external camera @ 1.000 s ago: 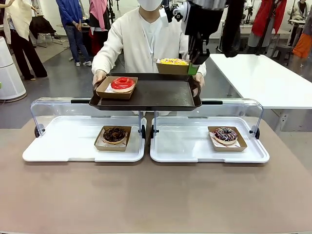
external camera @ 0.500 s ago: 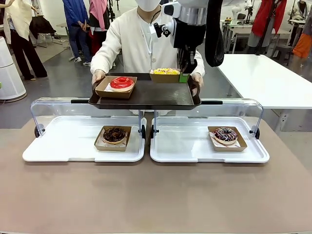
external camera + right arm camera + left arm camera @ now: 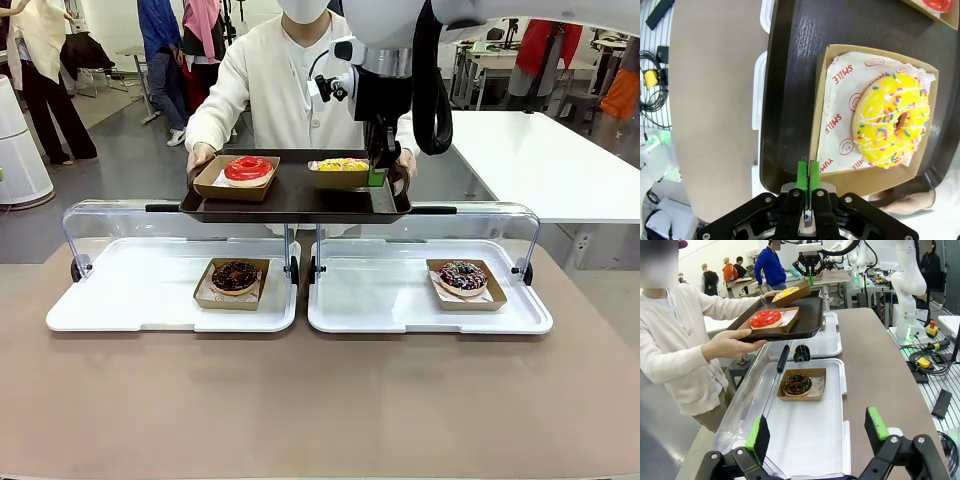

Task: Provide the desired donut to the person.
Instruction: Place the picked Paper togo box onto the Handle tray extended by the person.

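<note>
Nearest, on the table (image 3: 320,420), two white display trays: chocolate donut (image 3: 235,275) in its cardboard boat on the left one, dark sprinkled donut (image 3: 462,276) on the right one, both untouched. Above the near end of the left tray (image 3: 805,440), left hand (image 3: 817,432) hovering with green pads spread wide, gripping nothing. Farther off, dark serving tray (image 3: 295,200) held out over the display lids by the person (image 3: 290,80), a hand on each side, carrying a red-glazed donut (image 3: 250,168) and the yellow sprinkled donut (image 3: 894,120), each in a brown cardboard boat. Right hand (image 3: 806,175) down at that tray, pads pressed together on the rim of the yellow donut's boat (image 3: 816,150), boat apparently resting on the tray or just short of it. Likely light load; soft cake and sticky icing, easily marred, so best taken by the stiff cardboard wall, never the donut. Thin rim apt to flex or tip if pinched at one edge only; slow, level handling called for.
</note>
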Controlling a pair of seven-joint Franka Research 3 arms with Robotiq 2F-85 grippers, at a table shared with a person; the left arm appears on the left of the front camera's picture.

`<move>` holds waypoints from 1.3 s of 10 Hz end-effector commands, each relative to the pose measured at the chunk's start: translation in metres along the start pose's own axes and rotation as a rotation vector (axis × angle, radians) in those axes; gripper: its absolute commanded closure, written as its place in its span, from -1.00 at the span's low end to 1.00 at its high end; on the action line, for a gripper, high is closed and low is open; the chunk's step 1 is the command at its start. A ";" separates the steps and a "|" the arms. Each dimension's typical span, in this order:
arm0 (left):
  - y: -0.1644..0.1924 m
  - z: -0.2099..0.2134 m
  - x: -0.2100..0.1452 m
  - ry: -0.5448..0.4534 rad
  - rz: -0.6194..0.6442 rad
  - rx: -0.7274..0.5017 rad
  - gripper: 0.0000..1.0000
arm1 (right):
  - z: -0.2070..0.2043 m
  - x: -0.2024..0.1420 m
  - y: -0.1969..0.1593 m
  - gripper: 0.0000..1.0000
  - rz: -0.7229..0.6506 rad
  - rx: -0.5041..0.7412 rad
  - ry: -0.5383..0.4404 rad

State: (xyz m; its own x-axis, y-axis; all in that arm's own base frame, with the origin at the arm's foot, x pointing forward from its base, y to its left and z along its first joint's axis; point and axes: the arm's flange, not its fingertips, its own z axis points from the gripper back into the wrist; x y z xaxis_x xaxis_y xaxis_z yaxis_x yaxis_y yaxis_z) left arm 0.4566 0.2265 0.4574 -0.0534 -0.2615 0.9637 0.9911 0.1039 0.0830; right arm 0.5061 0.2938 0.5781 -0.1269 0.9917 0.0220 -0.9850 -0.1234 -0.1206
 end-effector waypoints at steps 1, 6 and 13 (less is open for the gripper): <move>0.000 0.001 0.002 -0.013 -0.001 0.002 -1.00 | -0.004 -0.001 -0.010 0.96 -0.004 -0.024 0.013; 0.000 0.001 0.002 -0.013 -0.001 0.002 -1.00 | -0.022 -0.010 -0.024 0.96 -0.061 -0.014 -0.001; 0.000 0.001 0.002 -0.013 -0.001 0.002 -1.00 | -0.015 -0.004 -0.018 -0.87 -0.042 -0.017 -0.016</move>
State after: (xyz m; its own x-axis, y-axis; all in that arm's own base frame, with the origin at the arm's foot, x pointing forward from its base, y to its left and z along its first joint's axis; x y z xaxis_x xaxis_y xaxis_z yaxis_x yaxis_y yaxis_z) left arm 0.4566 0.2265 0.4574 -0.0534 -0.2615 0.9637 0.9911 0.1039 0.0830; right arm 0.5268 0.2936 0.5640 -0.0981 0.9941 0.0459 -0.9865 -0.0911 -0.1363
